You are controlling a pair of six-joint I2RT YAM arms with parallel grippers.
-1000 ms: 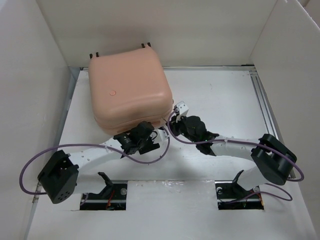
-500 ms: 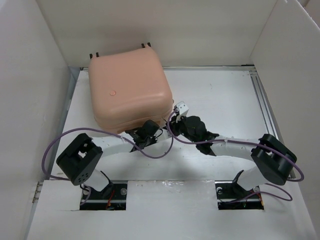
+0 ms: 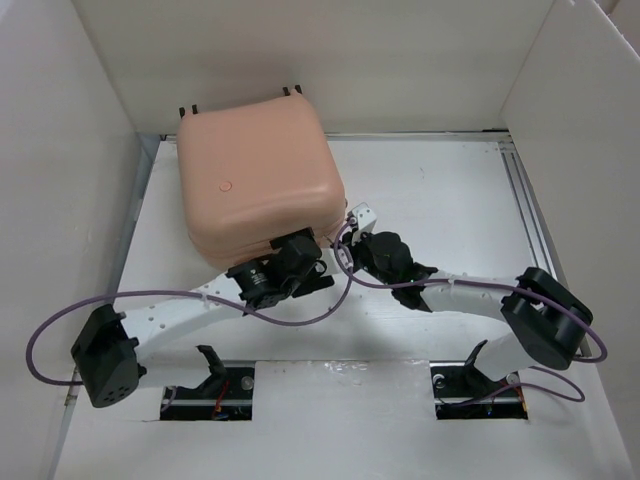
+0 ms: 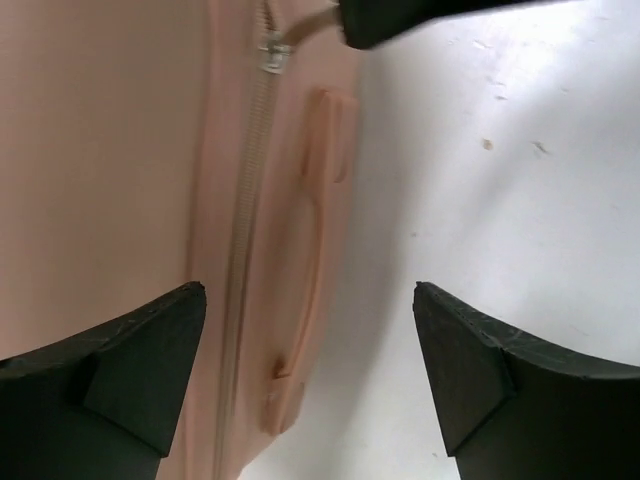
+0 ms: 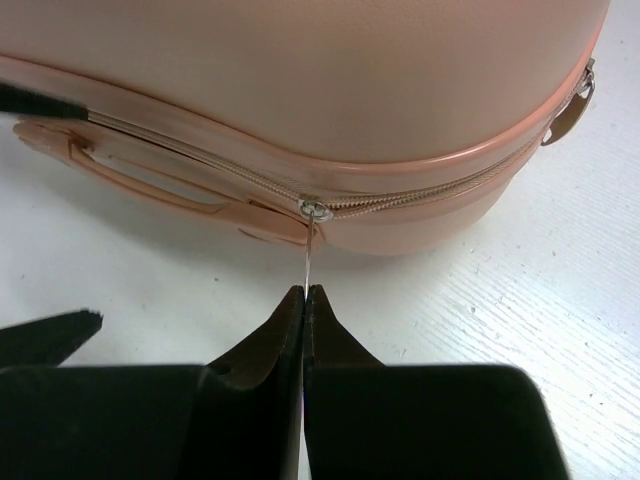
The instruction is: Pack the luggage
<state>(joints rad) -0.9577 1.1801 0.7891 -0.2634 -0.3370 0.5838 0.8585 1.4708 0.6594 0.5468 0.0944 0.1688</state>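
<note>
Luggage (image 3: 255, 180), a peach-pink hard shell with rounded corners, lies flat and closed at the far left of the white surface (image 3: 440, 190), with small dark wheels showing at its far edge. A zipper (image 5: 420, 195) with pale metallic teeth runs round its side seam, above a moulded handle (image 5: 150, 175).

Both claws sit at its near right corner. The left claw (image 3: 303, 248) is spread wide, holding nothing, its tips on either side of the handle. The right claw (image 3: 352, 240) is just beside it, pinched tight on the thin metal pull (image 5: 310, 255) that hangs from the zipper.

From above, the arms hide the seam. The left wrist view looks along the side wall, showing zipper and handle running lengthwise. The right wrist view shows the grip itself, plus a second pull at the right end of the seam.
</note>
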